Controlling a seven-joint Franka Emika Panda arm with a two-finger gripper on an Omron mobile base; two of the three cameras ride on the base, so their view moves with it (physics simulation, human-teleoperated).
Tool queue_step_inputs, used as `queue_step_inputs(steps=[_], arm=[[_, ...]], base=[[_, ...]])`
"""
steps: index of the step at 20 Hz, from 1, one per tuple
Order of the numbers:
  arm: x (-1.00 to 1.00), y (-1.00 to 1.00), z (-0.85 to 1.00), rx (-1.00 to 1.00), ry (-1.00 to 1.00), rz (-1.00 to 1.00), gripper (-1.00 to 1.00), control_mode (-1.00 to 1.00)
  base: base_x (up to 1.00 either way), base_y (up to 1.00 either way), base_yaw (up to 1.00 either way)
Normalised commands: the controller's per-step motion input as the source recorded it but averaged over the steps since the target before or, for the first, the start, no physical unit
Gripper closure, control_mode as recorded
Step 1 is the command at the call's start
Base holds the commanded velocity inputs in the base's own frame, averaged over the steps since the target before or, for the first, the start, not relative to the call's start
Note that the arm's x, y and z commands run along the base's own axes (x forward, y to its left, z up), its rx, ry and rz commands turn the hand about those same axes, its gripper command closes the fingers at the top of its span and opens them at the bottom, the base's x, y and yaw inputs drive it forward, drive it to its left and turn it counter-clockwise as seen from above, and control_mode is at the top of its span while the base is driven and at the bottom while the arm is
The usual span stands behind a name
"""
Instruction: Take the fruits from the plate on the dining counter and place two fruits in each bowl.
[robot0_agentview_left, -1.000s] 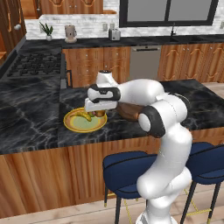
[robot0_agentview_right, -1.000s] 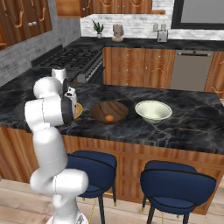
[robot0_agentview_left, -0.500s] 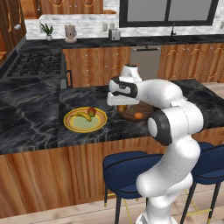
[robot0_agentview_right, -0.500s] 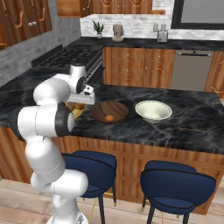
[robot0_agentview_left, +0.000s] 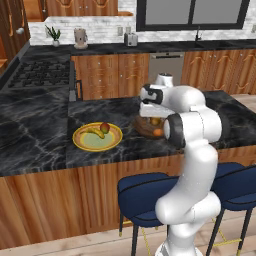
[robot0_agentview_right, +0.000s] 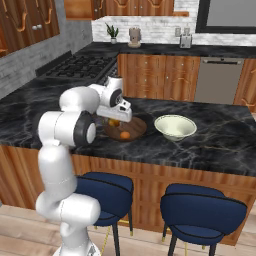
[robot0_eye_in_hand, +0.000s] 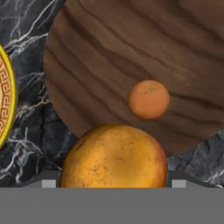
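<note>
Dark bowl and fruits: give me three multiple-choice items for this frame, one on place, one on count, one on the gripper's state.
1. Where does the small orange fruit lie?
A. in the cream bowl
B. in the dark bowl
C. on the plate

2. How many fruits remain on the plate?
A. none
B. two
C. four

3. What does the gripper hold?
A. a brownish-orange fruit
B. a spoon
C. nothing

Answers: 1 B, the hand view shows it on the wood grain. 2 B, a banana and an apple lie there. 3 A, the fruit sits between the fingertips above the bowl.
</note>
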Motion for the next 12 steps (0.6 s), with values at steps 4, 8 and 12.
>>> queue_step_inputs(steps=[4,8,12], arm=[[0.68,-0.42,-0.66,0.00,0.04,-0.05,1.00,-1.00],[0.75,-0.06,-0.56,0.00,0.03,-0.04,1.00,-1.00],[0.58,-0.14,-0.38,0.00,0.08,-0.02,1.00,-1.00]], base=[[0.00,0.00,0.00],[0.00,0.00,0.00],[0.00,0.00,0.00]])
